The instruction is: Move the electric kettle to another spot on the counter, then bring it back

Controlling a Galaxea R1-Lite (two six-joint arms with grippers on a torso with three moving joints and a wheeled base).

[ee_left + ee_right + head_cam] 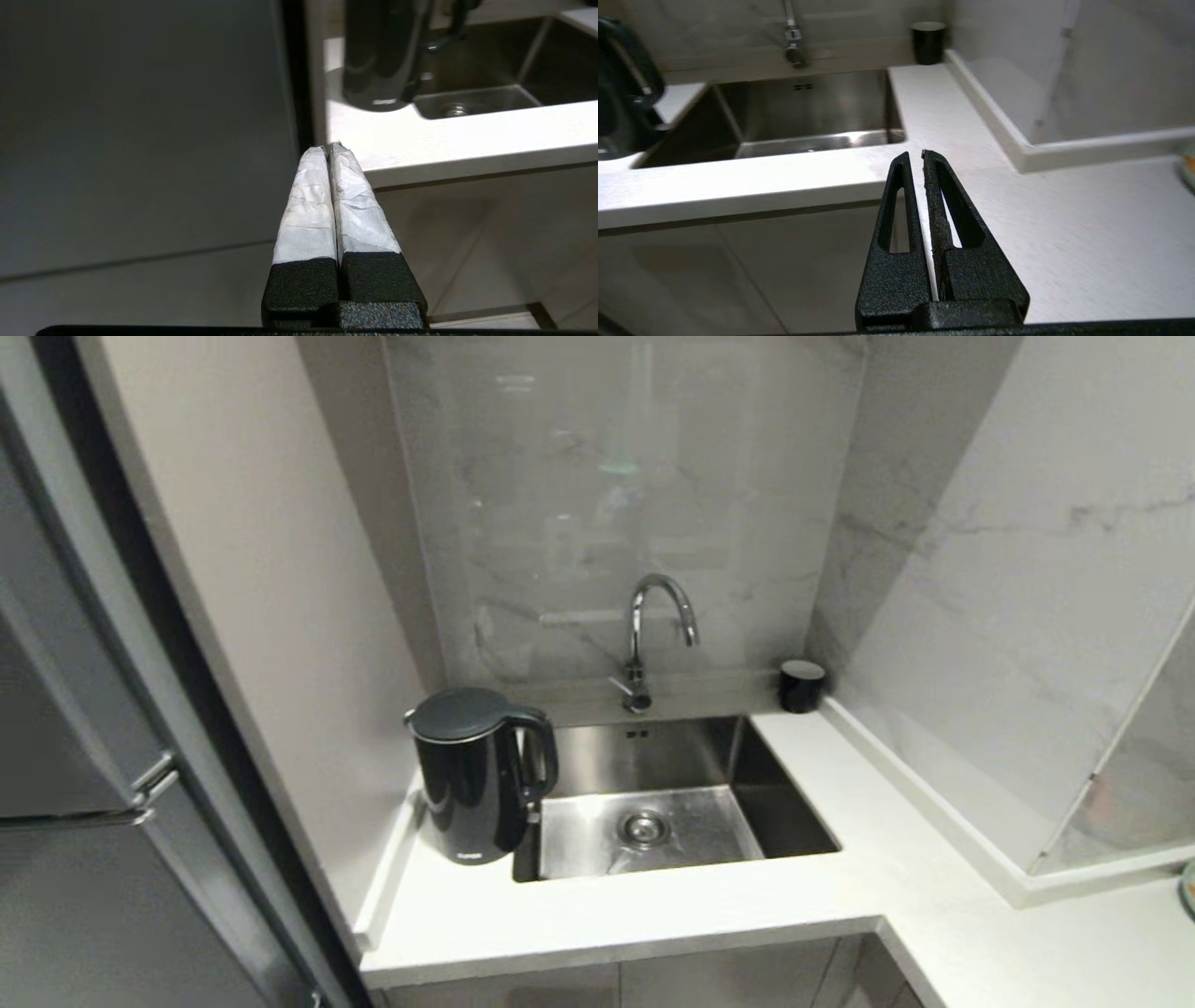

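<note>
The electric kettle is a tall glossy black jug with a loop handle. It stands upright on the white counter, at the left end beside the sink, with its handle toward the sink. Neither arm shows in the head view. In the left wrist view my left gripper points forward, shut and empty, in front of the counter and higher than its top, well short of the kettle. My right gripper is also shut on nothing, before the counter and higher than its top. The kettle shows at that view's edge.
A steel sink with a chrome faucet sits right of the kettle. A small black cup stands in the back corner. A grey fridge and a wall close in the left side. A raised white ledge borders the right.
</note>
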